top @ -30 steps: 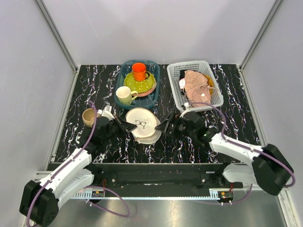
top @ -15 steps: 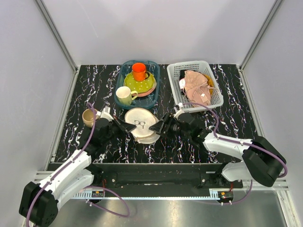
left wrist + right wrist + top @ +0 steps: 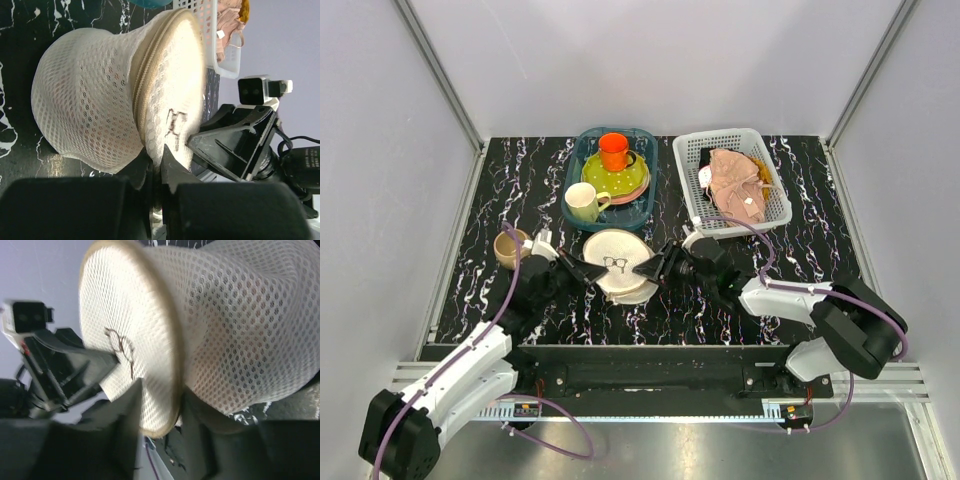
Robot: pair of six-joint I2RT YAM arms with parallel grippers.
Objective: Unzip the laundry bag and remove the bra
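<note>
In the top external view, the right gripper [image 3: 655, 267] has travelled left from open table over the last second and now meets the right edge of the laundry bag [image 3: 618, 265]. The bag lies near the middle of the table, in front of the teal tub. The left gripper [image 3: 582, 270] has kept its place at the bag's left edge. With one arm anchoring the bag and the other arriving, the unzipping looks set up but not begun.

In the left wrist view, the left gripper's [image 3: 156, 162] jaws are closed to a sliver, pinching the bag's [image 3: 90, 95] rim just beside the zip seam. The zip reads as fully closed along the visible seam. The bra is not out. Only a faint warm tint shows through the mesh, too vague to name.

In the right wrist view, the right gripper's [image 3: 160, 427] jaws stand partly apart, one finger on each side of the bag's [image 3: 240, 320] rim. The printed face lies against one finger. The blur hides whether they press the rim yet or have found the zip pull.
</note>
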